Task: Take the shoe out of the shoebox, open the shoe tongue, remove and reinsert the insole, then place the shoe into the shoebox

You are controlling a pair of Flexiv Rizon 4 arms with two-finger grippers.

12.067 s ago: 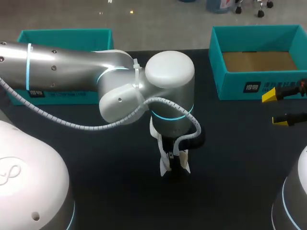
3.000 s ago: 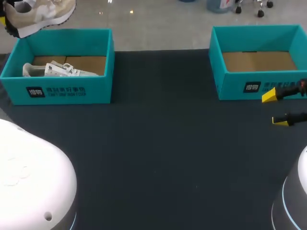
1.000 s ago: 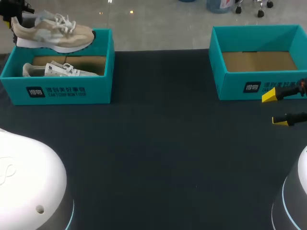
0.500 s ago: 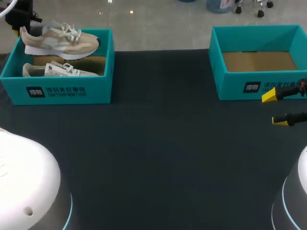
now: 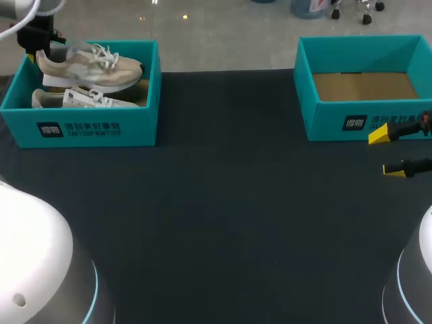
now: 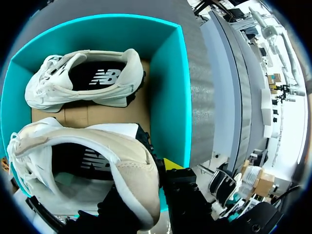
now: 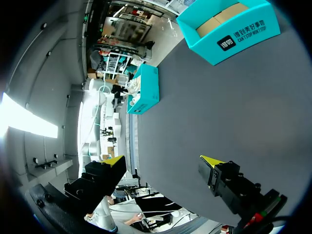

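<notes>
A beige sneaker (image 5: 89,64) hangs level over the left teal shoebox (image 5: 88,128), its sole low between the box walls. My left gripper (image 5: 39,46) is shut on its heel collar. In the left wrist view the gripper (image 6: 155,181) pinches the heel wall of the beige sneaker (image 6: 83,161), one yellow tip showing outside it. A white sneaker (image 5: 75,99) lies on the box floor beside it, also the white sneaker (image 6: 85,80) ahead of the gripper. My right gripper (image 5: 395,152) stands open near the table's right edge, nothing between its fingers (image 7: 114,162).
A second teal shoebox (image 5: 364,115) sits at the back right, showing only its bare cardboard floor, just behind my right gripper. The right wrist view shows that box (image 7: 229,29) and the left box (image 7: 145,90) far ahead across the dark table (image 5: 223,216).
My left arm has carried the beige sneaker down and to the right, from above the left box's back corner to low inside it. The right arm has not moved.
</notes>
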